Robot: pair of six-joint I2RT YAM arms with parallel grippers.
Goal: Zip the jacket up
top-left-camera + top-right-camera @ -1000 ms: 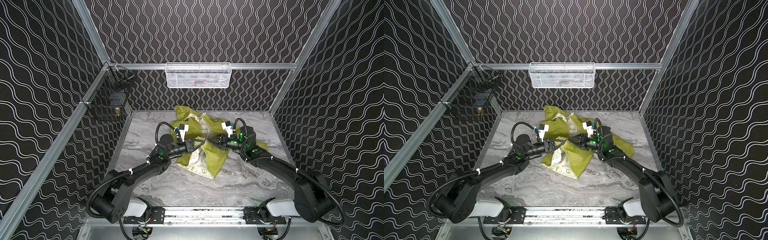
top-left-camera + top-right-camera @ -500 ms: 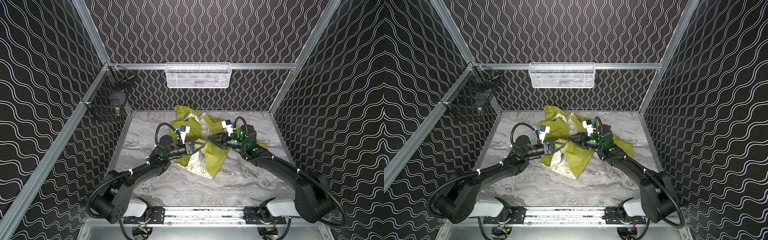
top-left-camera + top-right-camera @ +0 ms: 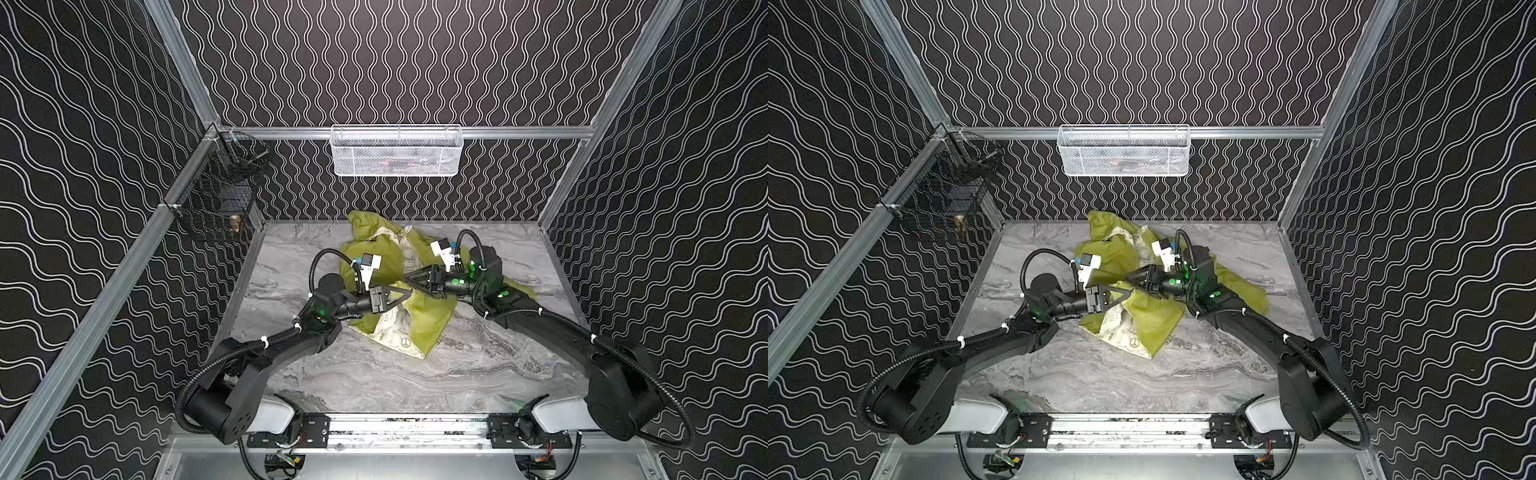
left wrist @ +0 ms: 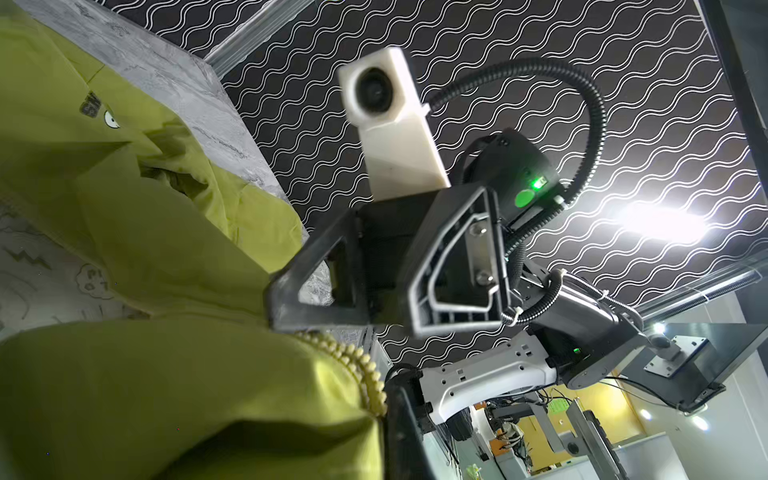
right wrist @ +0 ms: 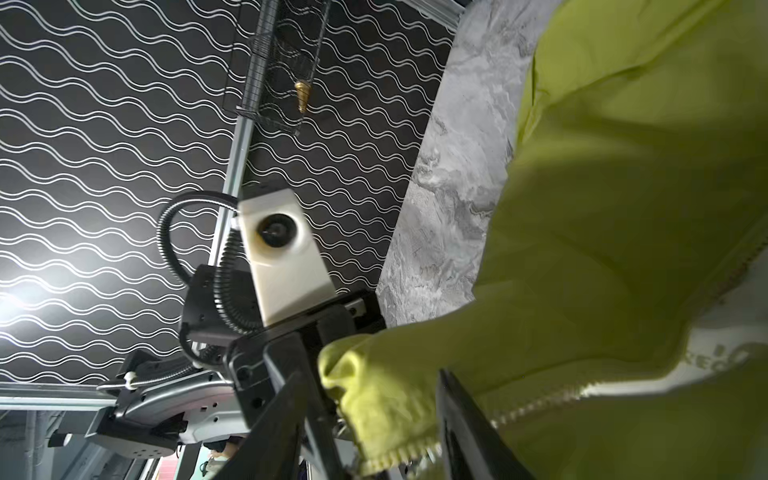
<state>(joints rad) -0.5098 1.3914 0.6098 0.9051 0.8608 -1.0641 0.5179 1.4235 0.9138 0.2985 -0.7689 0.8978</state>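
L gripper pressed together, pinching zip edge of crumpled yellow-green thin fabric jacket; R gripper spread, fabric btwn jaws, over grey marbled worktop.

Jacket: thin yellow-green cloth, looked matt, creased; zipper teeth pale plastic. Lining: cream printed fabric. Tabletop showed smooth grey marble finish, slight sheen. Back basket: white metal mesh. Side basket: black wire. Frame rails appeared brushed aluminium.
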